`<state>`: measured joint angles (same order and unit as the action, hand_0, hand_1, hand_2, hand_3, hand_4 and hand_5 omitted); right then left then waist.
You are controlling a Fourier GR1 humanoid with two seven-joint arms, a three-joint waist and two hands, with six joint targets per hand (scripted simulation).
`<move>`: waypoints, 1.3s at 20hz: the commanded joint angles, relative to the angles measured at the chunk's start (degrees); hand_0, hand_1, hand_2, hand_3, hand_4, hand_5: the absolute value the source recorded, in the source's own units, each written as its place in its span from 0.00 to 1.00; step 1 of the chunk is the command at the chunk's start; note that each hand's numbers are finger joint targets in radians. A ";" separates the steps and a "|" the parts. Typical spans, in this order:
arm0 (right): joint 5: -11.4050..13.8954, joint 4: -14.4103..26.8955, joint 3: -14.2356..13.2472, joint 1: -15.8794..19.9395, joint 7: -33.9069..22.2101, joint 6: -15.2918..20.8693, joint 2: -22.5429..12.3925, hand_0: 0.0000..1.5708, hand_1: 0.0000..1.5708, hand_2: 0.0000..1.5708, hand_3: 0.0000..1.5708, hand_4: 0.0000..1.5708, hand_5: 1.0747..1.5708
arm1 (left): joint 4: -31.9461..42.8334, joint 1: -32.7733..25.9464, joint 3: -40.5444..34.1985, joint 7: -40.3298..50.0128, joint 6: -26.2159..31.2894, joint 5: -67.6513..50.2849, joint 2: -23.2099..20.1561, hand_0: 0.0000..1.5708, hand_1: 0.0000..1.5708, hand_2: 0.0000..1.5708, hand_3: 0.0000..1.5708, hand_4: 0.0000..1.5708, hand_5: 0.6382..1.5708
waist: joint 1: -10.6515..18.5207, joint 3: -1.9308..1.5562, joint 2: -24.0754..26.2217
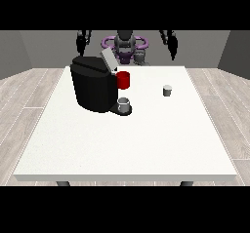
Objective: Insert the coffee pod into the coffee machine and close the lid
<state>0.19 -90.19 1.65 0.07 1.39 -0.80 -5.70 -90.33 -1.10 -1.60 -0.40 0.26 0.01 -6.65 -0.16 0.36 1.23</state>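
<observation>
The robot sits small at the far edge of the view, torso centred. Both arms hang down, one on each side of the torso. The hand at the view's left (pixel 83 41) hangs at about waist height, fingers pointing downward. The hand at the view's right (pixel 171 43) hangs at a similar height, well apart from the first. Neither hand touches anything. Finger posture cannot be resolved

Coffee machine (pixel 93 88): matt black plastic look, lid (pixel 108 61) pale grey. Counter (pixel 127 139): white, smooth, matt. Floor (pixel 29 95): pale wood-look planks.
</observation>
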 commanded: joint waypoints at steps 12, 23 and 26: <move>9.15 -0.16 0.52 6.09 0.93 8.30 0.78 0.00 0.00 0.00 0.00 0.00 1.00 | 10.11 12.69 -3.40 -5.76 10.93 10.65 -20.99 0.00 0.00 0.00 0.00 0.00 1.00 | -7.85 -0.33 -10.20; 11.19 -4.21 5.05 8.85 -1.51 9.92 5.25 0.00 0.00 0.00 0.00 0.00 1.00 | 30.83 23.58 -5.76 -12.49 14.81 16.54 -28.72 0.00 0.00 0.00 0.00 0.00 1.00 | -11.92 -0.32 -17.42; 12.56 -3.60 6.51 8.11 -3.27 10.26 5.49 0.00 0.00 0.00 0.00 0.00 1.00 | 34.32 25.18 -3.85 -11.11 13.27 19.59 -26.94 0.00 0.00 0.00 0.00 0.00 1.00 | -12.38 -0.33 -17.44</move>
<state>11.20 -94.08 6.36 8.31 -0.86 8.89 -1.32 -61.23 20.89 -6.08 -10.98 14.34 16.75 -33.50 -11.66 0.04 -14.48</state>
